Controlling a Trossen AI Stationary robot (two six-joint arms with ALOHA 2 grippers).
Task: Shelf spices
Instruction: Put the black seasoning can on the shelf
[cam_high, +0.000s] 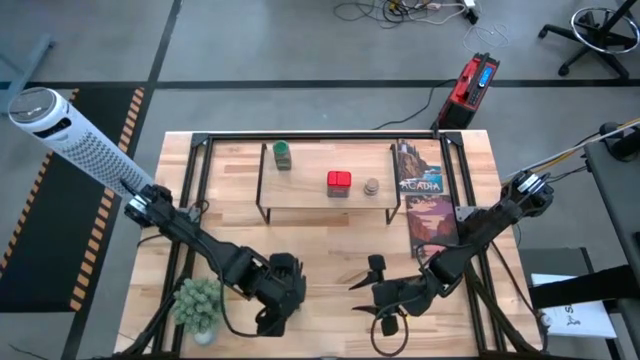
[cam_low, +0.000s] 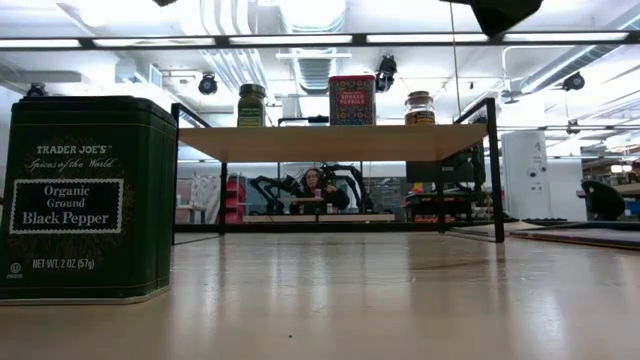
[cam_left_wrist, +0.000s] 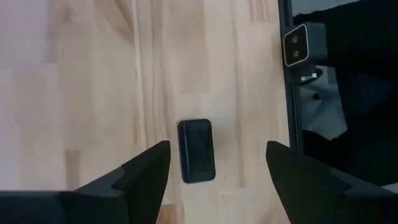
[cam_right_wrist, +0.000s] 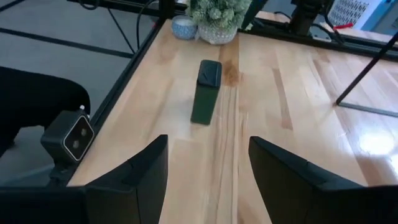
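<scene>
A leafy potted plant (cam_high: 198, 303) near the table's front left — a book (cam_high: 424, 205) lies right.

Past the right gripper (cam_right_wrist: 208, 168), whose two dark fingers stand apart with nothing between them, a dark blackish-green square tin (cam_right_wrist: 206, 92) stands upright on the pale wooden worktop (cam_right_wrist: 292, 106). Farther along sits a small leafy green potted plant (cam_right_wrist: 219, 17), with a small pale blue bowl (cam_right_wrist: 183, 27) just beside it. A small grey camera box (cam_right_wrist: 67, 138) is fixed at the worktop's black-framed edge.

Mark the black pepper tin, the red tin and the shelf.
black pepper tin (cam_low: 85, 195): low view, front label.
red tin (cam_high: 339, 182): high view, top face.
shelf (cam_high: 305, 190): high view, bare board.
</scene>
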